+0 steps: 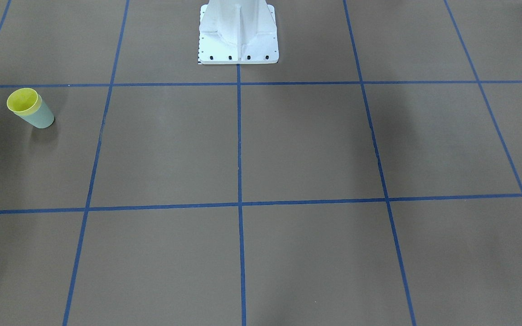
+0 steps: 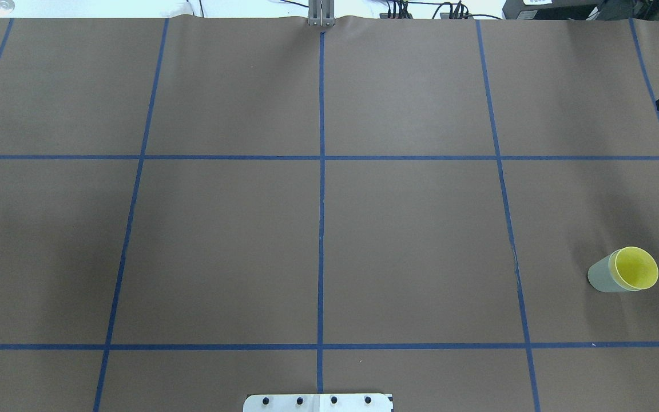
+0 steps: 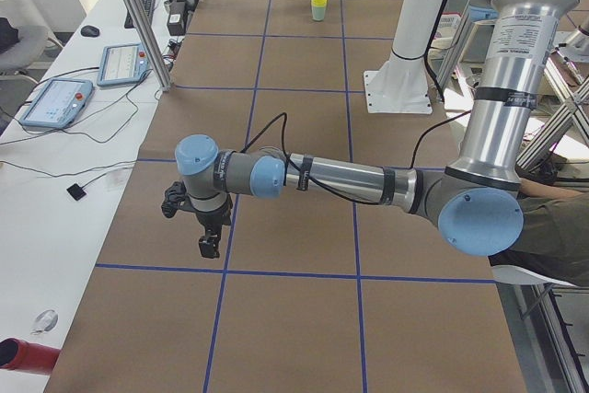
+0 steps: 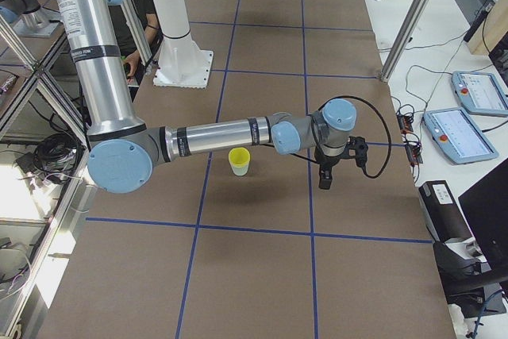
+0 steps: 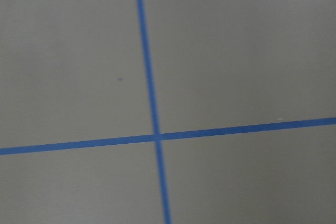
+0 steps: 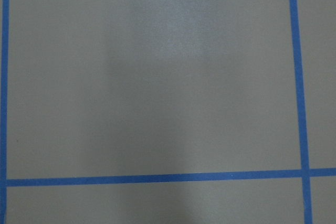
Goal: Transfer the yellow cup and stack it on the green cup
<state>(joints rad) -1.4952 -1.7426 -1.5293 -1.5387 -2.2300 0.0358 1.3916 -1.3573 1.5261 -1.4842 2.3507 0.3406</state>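
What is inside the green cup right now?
The yellow cup is nested in the green cup, its rim sticking out on top. The yellow cup looks empty. Its lower wall and the green cup's floor are covered.

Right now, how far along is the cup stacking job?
Looks done: the yellow cup sits nested inside the green cup, upright on the table. Nothing is in hand: the right gripper hangs beside the stack, apart from it, and the left gripper is far down the table. Nothing appears left.

Light: bright, diffuse, overhead. Broad soft shadows on table (image 1: 288, 149); faint one beside green cup (image 1: 40, 119). Wrist views blurred.
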